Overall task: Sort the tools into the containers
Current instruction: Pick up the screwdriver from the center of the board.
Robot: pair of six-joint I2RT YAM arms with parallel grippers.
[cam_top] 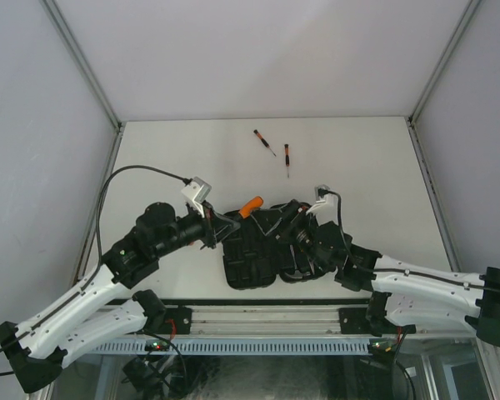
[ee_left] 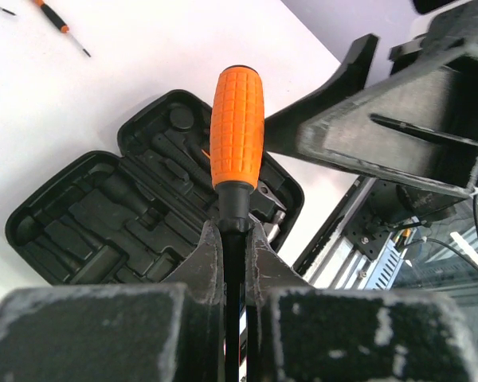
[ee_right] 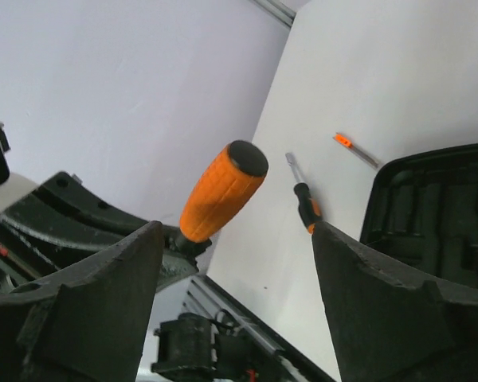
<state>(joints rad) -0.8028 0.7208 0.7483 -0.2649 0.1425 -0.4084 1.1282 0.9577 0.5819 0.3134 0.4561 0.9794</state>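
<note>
Left gripper (ee_left: 235,239): clamped narrow on the black neck of the orange-handled tool (ee_left: 237,127), just below its collar, with the fingers (ee_left: 209,259) pressing it from both sides.
Held tool: the fat ribbed handle juts out past the fingertips, off the table, with its butt end pointing toward the right arm.
Tool case (ee_left: 80,223): lies open and flat on the table under and beyond the held handle, both halves showing moulded slots. From above, the left gripper is at the case's left edge and the handle hangs over its far left corner.
Right gripper (ee_right: 235,239): jaws spread wide with nothing between them. It hangs over the right half of the case, facing the orange handle, which is near its fingers but apart from them.
Farther screwdriver (cam_top: 264,142): thin, lying loose on the table well beyond the case.
Nearer screwdriver (cam_top: 287,158): thin, just beside the other, also outside the case.
Table (cam_top: 167,158): white, walled on three sides.
</note>
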